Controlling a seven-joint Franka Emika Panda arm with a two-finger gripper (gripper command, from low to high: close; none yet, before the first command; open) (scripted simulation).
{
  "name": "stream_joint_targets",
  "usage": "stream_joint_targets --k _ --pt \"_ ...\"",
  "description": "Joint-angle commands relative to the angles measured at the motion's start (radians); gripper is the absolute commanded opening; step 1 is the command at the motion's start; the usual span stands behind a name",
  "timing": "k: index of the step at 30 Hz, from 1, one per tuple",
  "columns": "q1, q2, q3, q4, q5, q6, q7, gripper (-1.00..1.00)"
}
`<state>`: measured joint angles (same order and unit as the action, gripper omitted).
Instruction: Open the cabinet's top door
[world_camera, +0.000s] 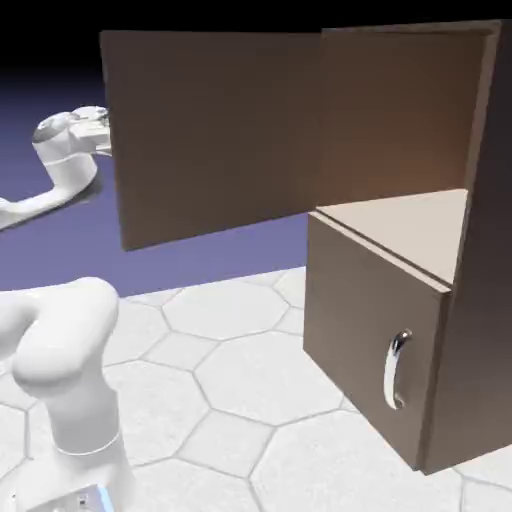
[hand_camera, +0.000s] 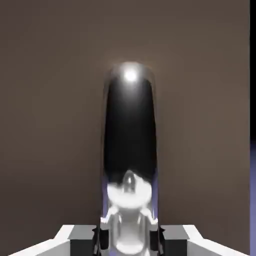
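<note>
The dark-brown cabinet (world_camera: 482, 300) stands at the exterior view's right. Its top door (world_camera: 215, 130) is swung wide open to the left, and the light tan shelf (world_camera: 400, 225) inside is bare. My white hand (world_camera: 70, 135) shows at the door's far left edge, with its fingers hidden behind the panel. In the hand view, the door's brown panel (hand_camera: 50, 100) fills the frame. Its curved chrome handle (hand_camera: 130, 130) runs up the middle. My gripper (hand_camera: 129, 241) is shut on the handle's lower end, with a dark fingertip (hand_camera: 82, 241) on each side.
The shorter lower door (world_camera: 360, 320) is closed, with its small silver handle (world_camera: 397, 370) facing out over the hexagon-tiled floor (world_camera: 230, 380). My arm's white base link (world_camera: 70, 380) rises at the lower left. A strip of blue backdrop (hand_camera: 253, 190) shows past the door's edge.
</note>
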<state>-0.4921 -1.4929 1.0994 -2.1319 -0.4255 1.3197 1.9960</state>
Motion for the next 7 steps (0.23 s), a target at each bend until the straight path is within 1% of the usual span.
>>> stream_joint_targets --k 1,7 --pt "-0.028 0.002 0.010 0.036 0.004 -0.030 -0.006 -1.00" --pt "-0.179 0.011 0.053 0.233 0.018 -0.181 -0.040 -1.00"
